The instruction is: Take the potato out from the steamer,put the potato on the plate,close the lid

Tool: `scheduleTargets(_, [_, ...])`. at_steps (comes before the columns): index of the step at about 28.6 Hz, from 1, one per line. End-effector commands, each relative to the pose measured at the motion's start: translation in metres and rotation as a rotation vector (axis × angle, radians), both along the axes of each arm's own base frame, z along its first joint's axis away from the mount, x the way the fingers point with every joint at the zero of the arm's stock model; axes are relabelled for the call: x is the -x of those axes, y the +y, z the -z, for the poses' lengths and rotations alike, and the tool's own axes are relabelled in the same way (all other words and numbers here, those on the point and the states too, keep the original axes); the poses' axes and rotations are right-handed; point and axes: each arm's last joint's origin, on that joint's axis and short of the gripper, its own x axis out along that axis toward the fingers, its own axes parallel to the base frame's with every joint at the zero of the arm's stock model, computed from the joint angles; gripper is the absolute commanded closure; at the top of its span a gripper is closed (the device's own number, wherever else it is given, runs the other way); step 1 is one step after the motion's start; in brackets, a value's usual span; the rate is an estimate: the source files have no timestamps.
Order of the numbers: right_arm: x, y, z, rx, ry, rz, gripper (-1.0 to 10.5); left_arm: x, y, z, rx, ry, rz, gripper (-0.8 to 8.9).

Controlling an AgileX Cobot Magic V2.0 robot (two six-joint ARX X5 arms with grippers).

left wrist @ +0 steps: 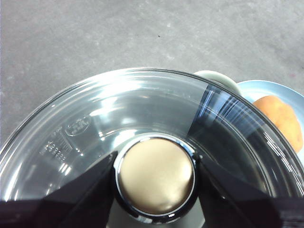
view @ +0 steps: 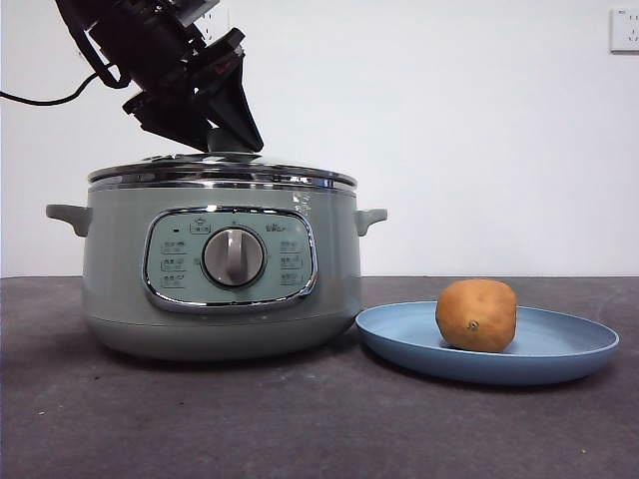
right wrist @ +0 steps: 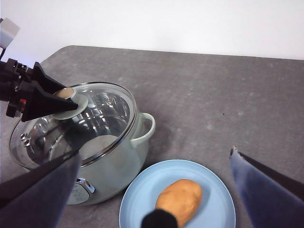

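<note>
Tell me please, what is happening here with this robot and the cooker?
The potato already lies on the blue plate, which stands beside the green steamer. The left gripper is at the knob of the glass lid, with one jaw on each side of it, and the lid sits on the steamer. The right gripper is open above the plate and holds nothing.

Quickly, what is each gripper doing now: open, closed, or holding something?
Left gripper: closed on the lid's knob, lid resting on the steamer.
Right gripper: open, empty, above the plate.
</note>
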Motion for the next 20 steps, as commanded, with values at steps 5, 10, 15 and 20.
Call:
scheduleTargets(5, [-0.0002,0.0001,0.0018,-0.005,0.009,0.005,3.8,-0.0013,0.0001,0.0064,-0.065,0.003,-0.004,8.22])
scheduleTargets(10, [-0.0002,0.0001,0.0018,-0.005,0.009,0.005,3.8,-0.0005,0.0004,0.0074,-0.071,0.014,-0.003,8.13])
scheduleTargets(15, [-0.0002,0.0001,0.0018,-0.005,0.009,0.005,3.8,-0.002,0.0008,0.0064,-0.09,-0.011,-0.023,8.11])
scheduleTargets(20, [-0.0002,0.0001,0.0018,-0.005,0.009,0.004,3.8,-0.0004,0.0009,0.0077,-0.082,0.017,-0.019,4.19])
